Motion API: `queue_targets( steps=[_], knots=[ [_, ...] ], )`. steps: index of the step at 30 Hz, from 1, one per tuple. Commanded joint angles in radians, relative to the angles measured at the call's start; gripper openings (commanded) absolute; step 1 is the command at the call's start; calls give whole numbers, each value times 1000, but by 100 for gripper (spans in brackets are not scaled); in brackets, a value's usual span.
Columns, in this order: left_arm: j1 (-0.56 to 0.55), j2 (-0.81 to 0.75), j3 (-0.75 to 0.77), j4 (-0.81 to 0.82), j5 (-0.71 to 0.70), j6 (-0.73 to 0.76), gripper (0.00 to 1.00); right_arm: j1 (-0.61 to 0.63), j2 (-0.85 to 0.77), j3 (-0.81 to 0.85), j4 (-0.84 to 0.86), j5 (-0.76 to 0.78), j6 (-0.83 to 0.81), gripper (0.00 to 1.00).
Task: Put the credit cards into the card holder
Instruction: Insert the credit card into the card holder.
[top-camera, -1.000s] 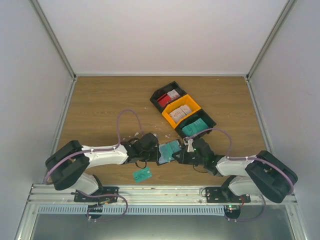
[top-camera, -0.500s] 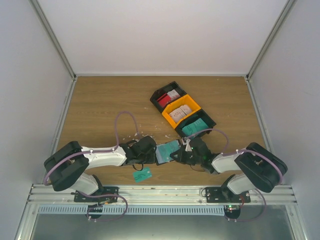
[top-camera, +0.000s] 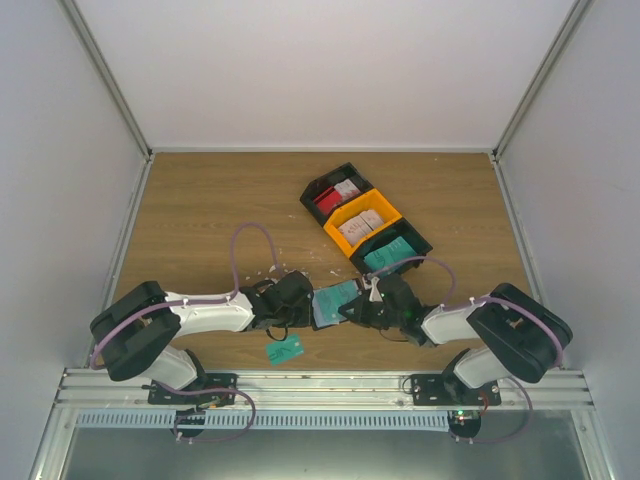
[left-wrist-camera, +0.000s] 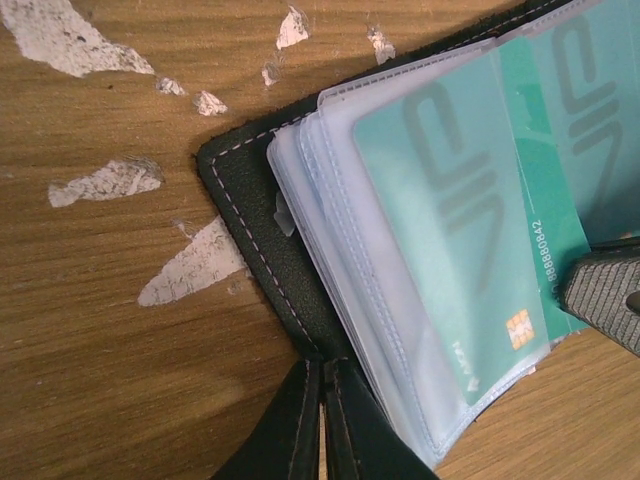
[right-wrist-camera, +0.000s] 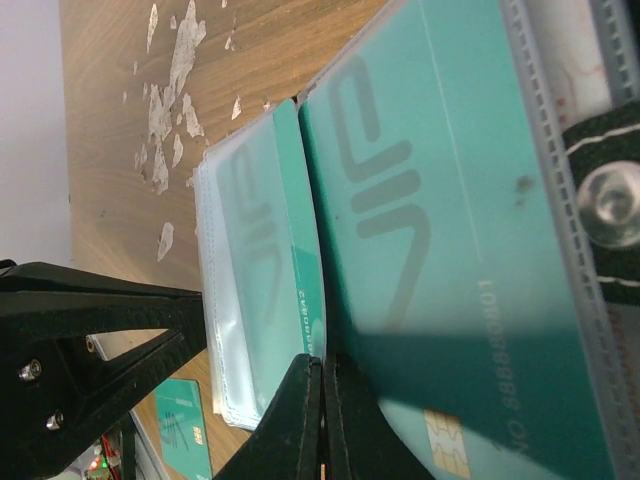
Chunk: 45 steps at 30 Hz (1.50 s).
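**Both arms at the open card holder (top-camera: 334, 303)**

It lies near the middle of the bench (top-camera: 200, 220), teal credit cards (left-wrist-camera: 450, 250) in its clear sleeves (left-wrist-camera: 325, 225). The left gripper (left-wrist-camera: 322, 405) is pinched shut on its black cover edge. The right gripper (right-wrist-camera: 318, 400) is closed at a sleeved card's edge. One loose teal card (top-camera: 286, 349) lies nearer.

You're looking at a robotics test cell, a lab rig rather than a home or a shop. Plain white panels (top-camera: 300, 70) wall in the wood-grain counter (top-camera: 200, 200) on three sides, joined by bare aluminium posts (top-camera: 105, 75). The left arm (top-camera: 205, 315) and right arm (top-camera: 460, 325) are bolted to a metal rail (top-camera: 320, 385) at the near edge. Purple cables (top-camera: 250, 235) loop off them, and plastic sorting bins (top-camera: 365, 218) sit on the counter.
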Motion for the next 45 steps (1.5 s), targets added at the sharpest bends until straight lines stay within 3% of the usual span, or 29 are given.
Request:
queue_targets(
  steps=[1,8,16,24,26,30,39,45],
  knots=[
    [-9,48,-22,55,65,11,5,16,23,9,-74,22,-5,1],
    [-9,51,-24,70,77,13,4,43,46,27,-73,-15,-15,2],
    [-9,53,-28,94,119,19,2,57,33,28,-89,-23,-16,9],
    [-9,-10,-2,15,61,37,10,57,-174,60,-333,109,-88,40],
    [-9,-35,11,-24,34,43,15,58,-230,77,-411,136,-118,49],
    [-9,-95,24,-103,-7,38,27,72,-279,128,-541,185,-171,56],
    [8,-272,-41,-349,-64,-65,67,192,-184,250,-635,257,-245,58],
    [19,-385,-100,-503,-33,-176,74,304,-45,378,-637,240,-283,57]
  ],
)
